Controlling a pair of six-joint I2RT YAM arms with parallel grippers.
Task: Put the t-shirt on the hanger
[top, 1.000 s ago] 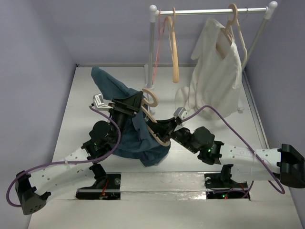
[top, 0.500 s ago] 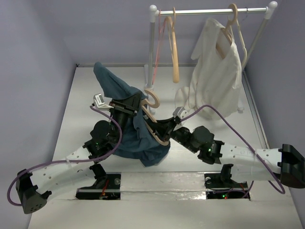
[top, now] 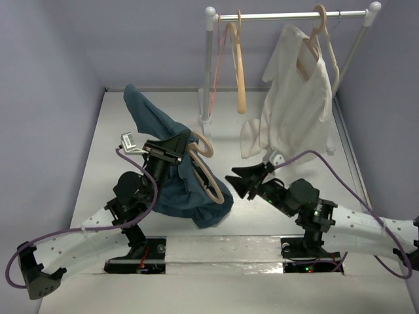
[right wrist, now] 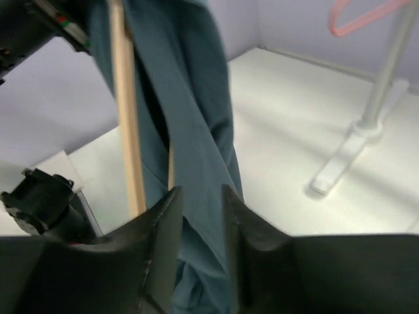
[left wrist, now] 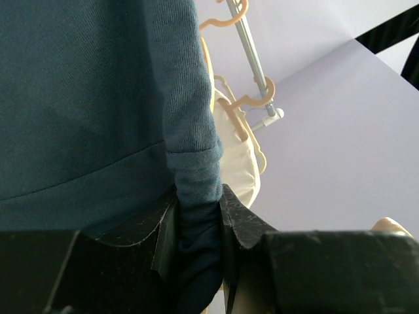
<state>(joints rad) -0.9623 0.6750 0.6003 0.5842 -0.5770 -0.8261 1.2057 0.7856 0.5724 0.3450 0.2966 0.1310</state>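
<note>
The teal-blue t-shirt (top: pixel 196 203) hangs draped in a bunch from my left gripper (top: pixel 175 145), which holds it above the table. The left jaws are shut on a fold of the cloth (left wrist: pixel 85 98), seen close in the left wrist view at the left gripper (left wrist: pixel 196 196). The tan hanger (top: pixel 208 176) sits against the shirt, its hook up beside the left gripper and its arm sloping down to the right. My right gripper (top: pixel 234 180) is open and empty, just right of the shirt and apart from it. In the right wrist view the right gripper (right wrist: pixel 200 193) faces the shirt (right wrist: pixel 190 98) and the hanger's arm (right wrist: pixel 124 118).
A white clothes rack (top: pixel 288 14) stands at the back with a yellow-orange hanger (top: pixel 240 78), a thin pink hanger (top: pixel 219 59) and a cream-white garment (top: pixel 294 104). Its post base (top: pixel 206 121) stands just behind the shirt. Purple walls close in both sides.
My right gripper has let go at the hanger and drawn back to the right, now open. The left gripper has shifted slightly left with the shirt, and the hanger stays with it.
</note>
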